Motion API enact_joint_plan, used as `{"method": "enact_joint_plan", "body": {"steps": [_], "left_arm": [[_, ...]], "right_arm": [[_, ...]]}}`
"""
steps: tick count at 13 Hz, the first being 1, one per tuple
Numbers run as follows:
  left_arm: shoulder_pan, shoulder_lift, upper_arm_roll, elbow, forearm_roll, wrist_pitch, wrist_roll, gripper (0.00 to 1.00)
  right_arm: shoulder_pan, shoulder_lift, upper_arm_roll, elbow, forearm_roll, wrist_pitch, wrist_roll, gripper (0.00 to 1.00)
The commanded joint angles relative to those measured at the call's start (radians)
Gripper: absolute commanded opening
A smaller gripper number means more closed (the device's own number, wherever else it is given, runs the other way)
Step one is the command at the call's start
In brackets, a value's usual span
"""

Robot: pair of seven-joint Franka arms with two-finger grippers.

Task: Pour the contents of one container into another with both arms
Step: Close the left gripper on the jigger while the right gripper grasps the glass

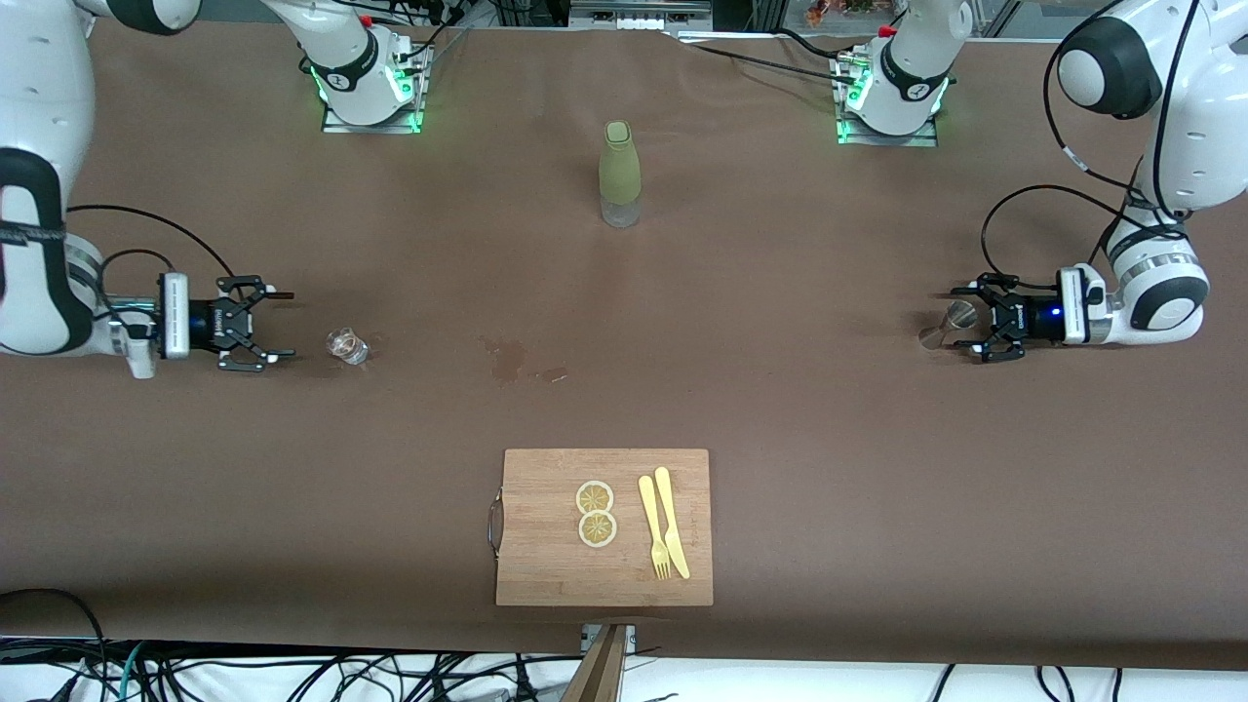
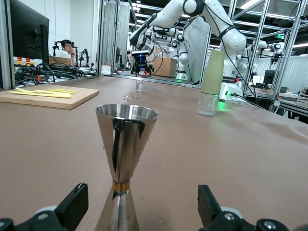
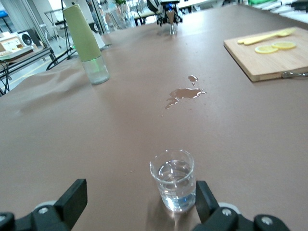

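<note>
A: Where is the left hand [image 1: 965, 325]?

B: Low over the tabletop [image 1: 780, 390] at the left arm's end, well away from the bottle [image 1: 619, 174]. Its fingers [image 2: 72, 204] stand wide apart, one on each side of the jigger [image 1: 948, 324], and neither touches it. The jigger stands upright between them, a steel double cone with its wide mouth up.

A: And the right hand [image 1: 263, 325]?

B: At the right arm's end of the tabletop, about as far from the bottle as the left hand is. It is also spread wide and holds nothing. The glass [image 1: 348, 345] stands upright just beside its fingertips, toward the bottle's end, partly filled with clear liquid. In the right wrist view the glass [image 3: 173, 186] sits near one finger [image 3: 204, 199] but is apart from it.

A: The bottle itself?

B: Upright, pale green above a clear base, midway between the two arm bases and farther from the front camera than both hands.

A: Anything else?

B: A wet stain [image 1: 509, 359] lies nearer the front camera than the bottle. Nearer still is a board [image 1: 546, 546] with two lemon slices [image 1: 596, 513], a yellow knife [image 1: 672, 534] and a fork [image 1: 653, 526].
</note>
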Motion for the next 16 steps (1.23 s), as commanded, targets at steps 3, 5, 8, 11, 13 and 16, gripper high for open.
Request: {"method": "enact_joint_plan", "body": {"steps": [3, 5, 8, 11, 13, 16], "left_arm": [[-0.023, 0.020, 0.006, 0.017, -0.026, -0.003, 0.116, 1.00], [-0.026, 0.021, 0.006, 0.017, -0.026, -0.003, 0.116, 0.96], [-0.026, 0.021, 0.006, 0.019, -0.025, -0.004, 0.118, 0.69], [-0.026, 0.020, 0.009, 0.019, -0.023, -0.007, 0.120, 0.48], [-0.023, 0.020, 0.014, 0.019, -0.017, -0.007, 0.120, 0.33], [-0.025, 0.020, 0.014, 0.019, -0.016, -0.007, 0.123, 0.00]], "right_arm": [[-0.005, 0.131, 0.028, 0.054, 0.107, -0.042, -0.134, 1.00], [-0.005, 0.171, 0.047, 0.068, 0.145, -0.042, -0.162, 1.00], [-0.004, 0.203, 0.074, 0.089, 0.178, -0.033, -0.167, 1.00], [-0.004, 0.226, 0.097, 0.108, 0.200, -0.032, -0.168, 0.99], [-0.002, 0.234, 0.101, 0.112, 0.216, -0.032, -0.176, 0.92], [-0.001, 0.240, 0.102, 0.118, 0.222, -0.039, -0.178, 0.72]]}}
